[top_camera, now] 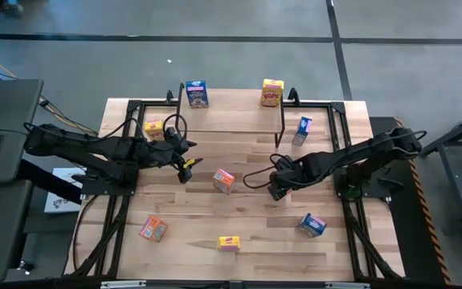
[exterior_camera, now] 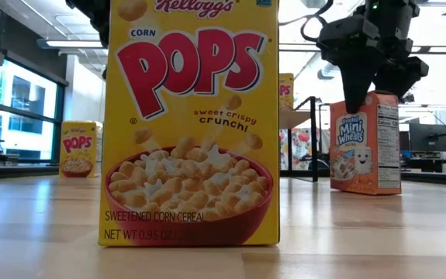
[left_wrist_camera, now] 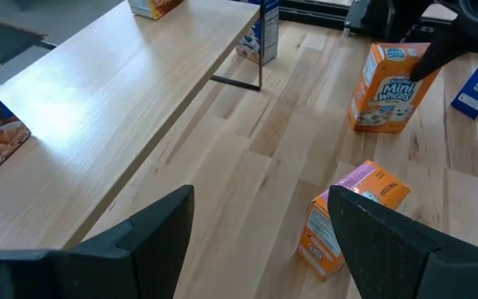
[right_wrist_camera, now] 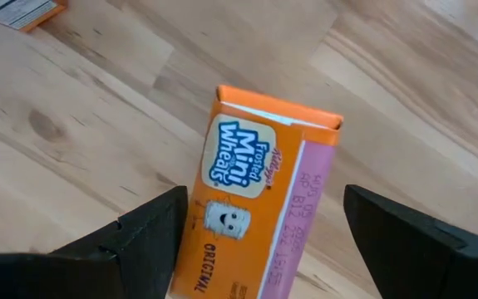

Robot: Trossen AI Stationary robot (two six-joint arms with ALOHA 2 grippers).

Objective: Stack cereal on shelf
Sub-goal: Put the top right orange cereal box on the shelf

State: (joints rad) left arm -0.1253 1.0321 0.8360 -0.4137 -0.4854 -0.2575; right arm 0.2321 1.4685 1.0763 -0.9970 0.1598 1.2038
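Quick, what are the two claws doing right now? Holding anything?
Left gripper: open, holding nothing.
Right gripper: open, above an orange cereal box, not gripping it.

- High view: overhead, looking straight down; whole table [top_camera: 239, 233] in frame with the shelf [top_camera: 232, 120] at the far edge, both arms entering from the sides.
- Low view: at tabletop level, looking level across the wood into the room; very close to a yellow Corn Pops box [exterior_camera: 190, 122], which fills the middle of the frame.
- Left wrist view: looks obliquely down past its own fingers [left_wrist_camera: 147, 241], along the shelf top toward the table centre.
- Right wrist view: near, looking steeply down on the orange Mini-Wheats box [right_wrist_camera: 259, 203].
- Shared: that orange Mini-Wheats box shows in all four views.
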